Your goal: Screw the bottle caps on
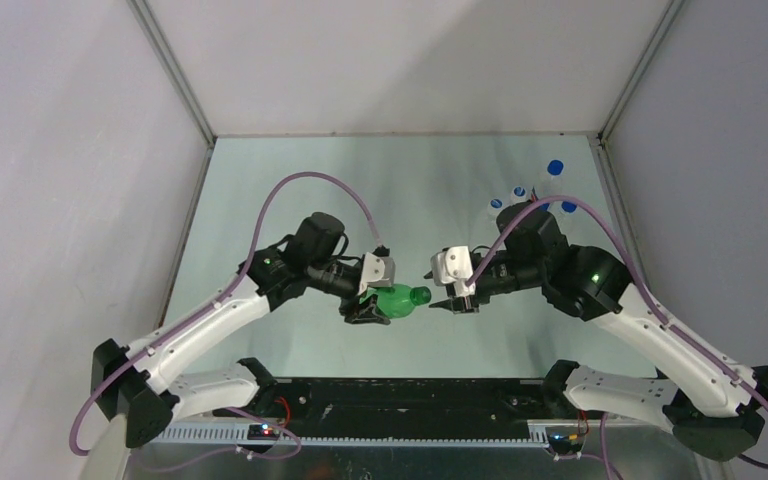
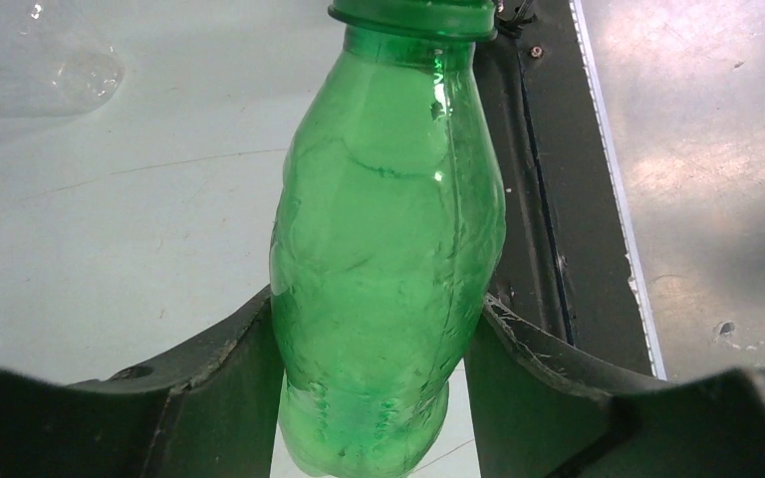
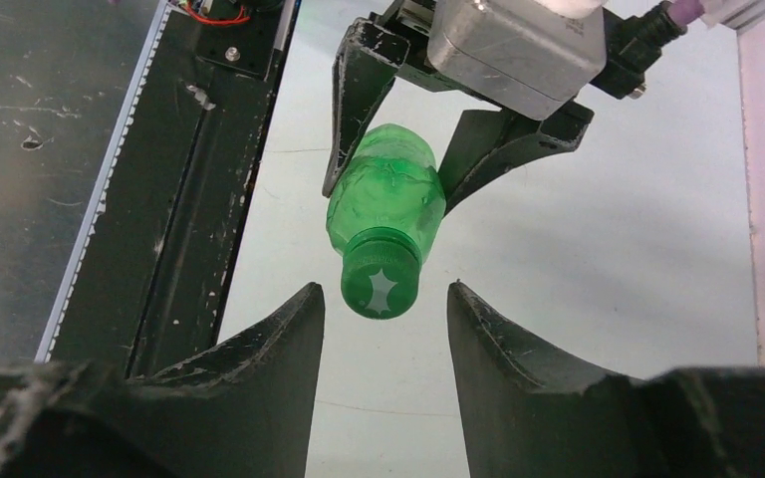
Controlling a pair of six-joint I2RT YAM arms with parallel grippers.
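Near centre of the top view, clamped at the belly by left gripper (image 2: pixel 374 339): translucent green plastic bottle (image 1: pixel 392 300), light, thin-walled (dents easily), slippery. Around its dark green round screw cap (image 3: pixel 381 282), right gripper (image 3: pixel 383 296) open, not touching; probably best gripped on the cap's side.

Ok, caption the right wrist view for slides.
Left hand holds the green bottle, its cap between the fingers of the open right hand.

I read the left arm (image 1: pixel 210 320) and right arm (image 1: pixel 640 310) bent inward, wrists facing each other. The left gripper (image 1: pixel 375 308) is clamped on the green bottle (image 1: pixel 400 298) (held sideways). The right gripper (image 1: pixel 448 300) has jaws apart, flanking the bottle's end, no contact.
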